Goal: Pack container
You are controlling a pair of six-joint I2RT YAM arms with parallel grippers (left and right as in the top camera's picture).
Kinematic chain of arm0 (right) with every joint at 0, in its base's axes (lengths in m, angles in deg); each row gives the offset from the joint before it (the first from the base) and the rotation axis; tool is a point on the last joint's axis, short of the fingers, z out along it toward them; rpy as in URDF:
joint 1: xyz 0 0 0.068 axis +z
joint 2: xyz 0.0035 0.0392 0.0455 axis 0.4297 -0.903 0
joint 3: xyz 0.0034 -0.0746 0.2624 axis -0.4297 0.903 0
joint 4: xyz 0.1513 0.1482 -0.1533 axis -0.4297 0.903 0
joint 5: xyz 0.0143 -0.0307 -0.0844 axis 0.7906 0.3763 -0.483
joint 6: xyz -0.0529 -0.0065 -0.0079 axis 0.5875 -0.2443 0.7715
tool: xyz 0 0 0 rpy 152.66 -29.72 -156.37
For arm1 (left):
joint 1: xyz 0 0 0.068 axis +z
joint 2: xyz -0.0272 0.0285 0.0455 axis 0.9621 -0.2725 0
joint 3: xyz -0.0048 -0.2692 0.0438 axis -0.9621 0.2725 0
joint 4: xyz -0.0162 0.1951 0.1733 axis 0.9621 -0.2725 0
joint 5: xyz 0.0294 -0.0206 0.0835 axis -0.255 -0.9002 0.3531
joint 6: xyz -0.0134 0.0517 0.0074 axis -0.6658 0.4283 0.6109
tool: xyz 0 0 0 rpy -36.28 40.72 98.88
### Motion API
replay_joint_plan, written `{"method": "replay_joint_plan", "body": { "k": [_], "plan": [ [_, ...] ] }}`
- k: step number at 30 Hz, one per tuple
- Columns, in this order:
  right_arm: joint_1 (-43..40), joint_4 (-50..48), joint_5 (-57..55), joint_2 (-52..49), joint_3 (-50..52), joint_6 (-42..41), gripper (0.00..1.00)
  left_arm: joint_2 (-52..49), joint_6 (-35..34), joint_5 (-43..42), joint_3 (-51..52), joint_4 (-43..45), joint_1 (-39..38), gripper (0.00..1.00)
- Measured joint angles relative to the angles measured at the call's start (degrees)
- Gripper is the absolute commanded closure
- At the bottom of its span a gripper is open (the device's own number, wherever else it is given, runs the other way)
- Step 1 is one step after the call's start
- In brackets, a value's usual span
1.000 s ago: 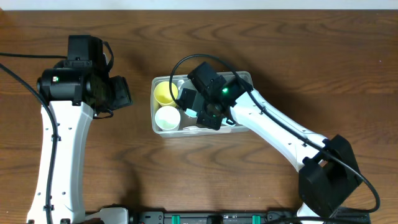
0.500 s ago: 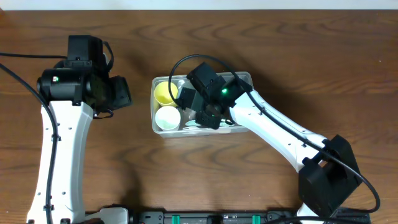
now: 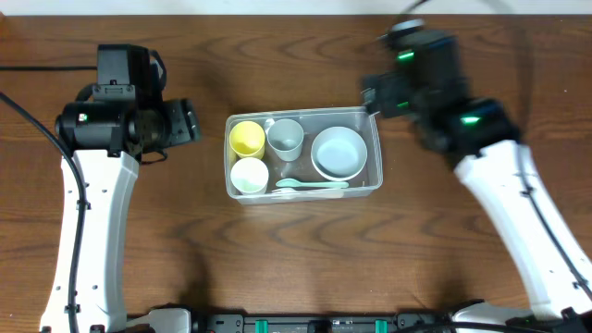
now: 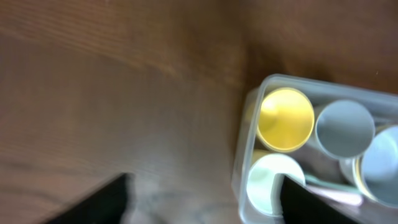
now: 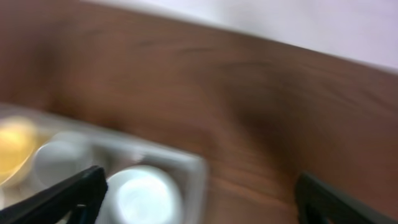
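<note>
The clear rectangular container (image 3: 304, 113) sits mid-table. It holds a yellow cup (image 3: 246, 138), a white cup (image 3: 249, 175), a grey cup (image 3: 286, 138), a pale bowl (image 3: 339, 153) and a pale spoon (image 3: 312, 185). My left gripper (image 3: 191, 122) hangs open to the left of the container, apart from it. The left wrist view shows its dark fingers (image 4: 104, 202) spread wide beside the container's (image 4: 247, 118) left end. My right gripper (image 3: 372, 98), blurred, is above the container's far right corner and open. The bowl (image 5: 143, 196) lies to the near left of its spread fingers (image 5: 62, 199).
Brown wooden table (image 3: 305, 250) all round the container. The left arm's white link (image 3: 88, 231) runs down the left side, and the right arm (image 3: 518, 213) runs down the right side. A dark base bar (image 3: 324, 324) lies at the front edge.
My right gripper has opened and pulled up out of the container toward the far right, leaving the bowl uncovered inside. My left gripper has opened wider.
</note>
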Motion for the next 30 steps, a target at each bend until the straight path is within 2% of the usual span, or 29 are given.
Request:
{"method": "replay_joint_plan", "body": {
  "k": [8,13,17,21,30],
  "plan": [
    [-15.0,6.1,-1.0,0.5,0.0,-5.9,0.01,0.0,1.0,1.3,0.2,2.3,0.0,0.02],
    [-19.9,12.4,-1.0,0.5,0.0,-9.0,0.01,0.0,1.5,1.7,0.3,1.0,-0.1,0.02],
    [-20.5,17.6,-1.4,1.1,0.4,-10.7,0.01,2.3,1.9,1.9,2.3,2.4,-0.8,0.02],
    [-19.2,17.3,-1.9,6.2,4.7,-11.6,0.01,11.5,2.1,1.9,8.8,6.8,-2.6,0.02],
    [-7.6,11.7,-7.3,33.9,27.7,-18.5,0.01,42.2,2.0,1.9,31.5,11.2,-3.7,0.02]
  ]
}}
